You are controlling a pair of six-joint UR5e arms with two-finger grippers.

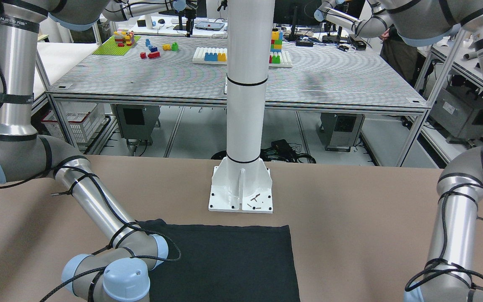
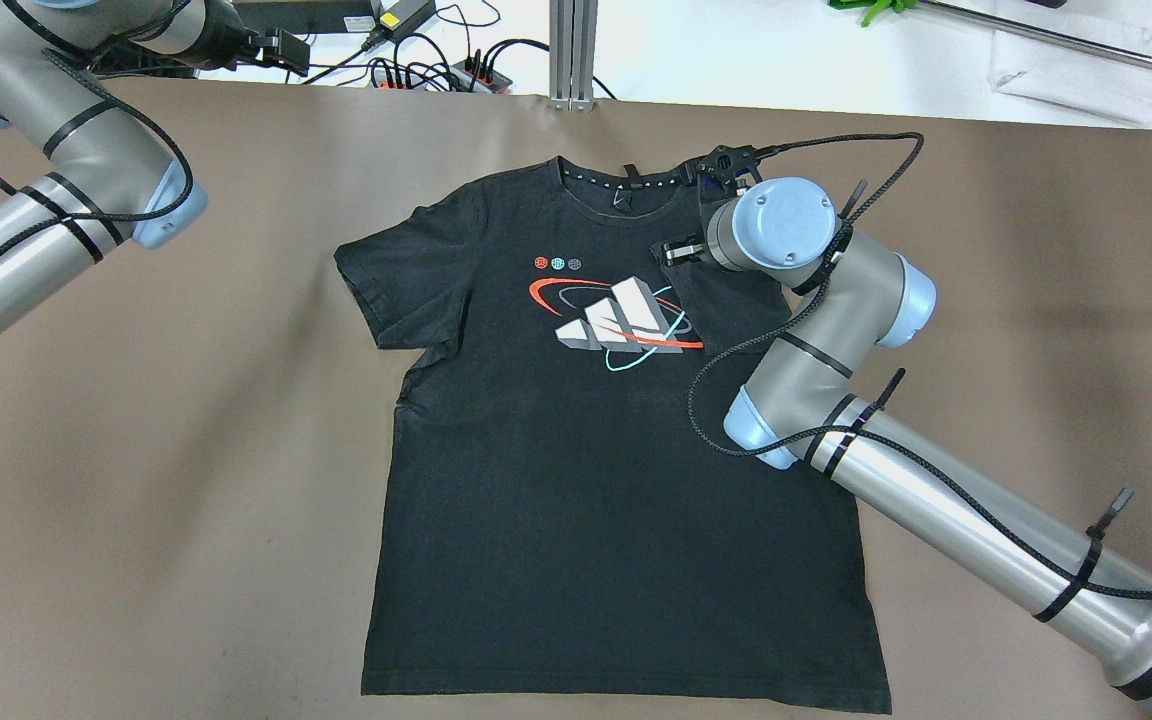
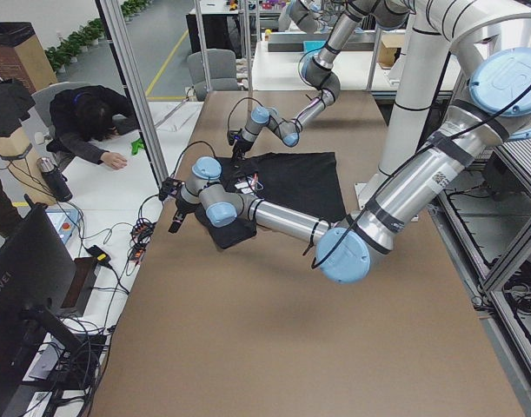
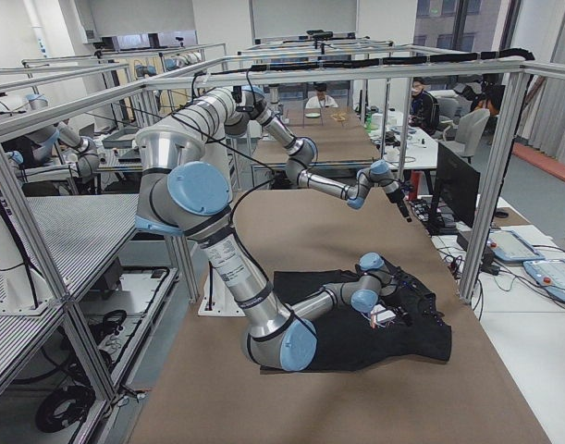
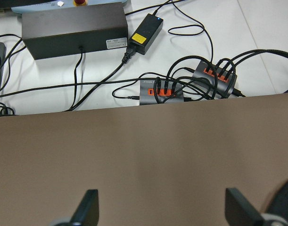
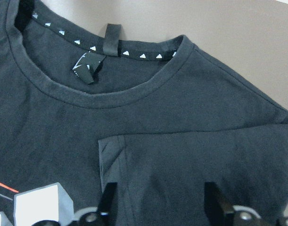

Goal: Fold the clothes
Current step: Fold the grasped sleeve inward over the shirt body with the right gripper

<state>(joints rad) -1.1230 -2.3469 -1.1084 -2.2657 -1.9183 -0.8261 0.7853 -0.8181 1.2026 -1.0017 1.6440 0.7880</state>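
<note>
Black T-shirt [image 2: 576,480] flat on table [image 2: 186,450], one sleeve [image 6: 205,155] folded inward. Right gripper [image 6: 160,202] spread above sleeve, seemingly empty; left gripper [image 5: 162,207] agape, empty, over far edge.

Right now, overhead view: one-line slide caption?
Black T-shirt flat on brown table; one sleeve folded inward, right gripper above it, fingers spread.
</note>
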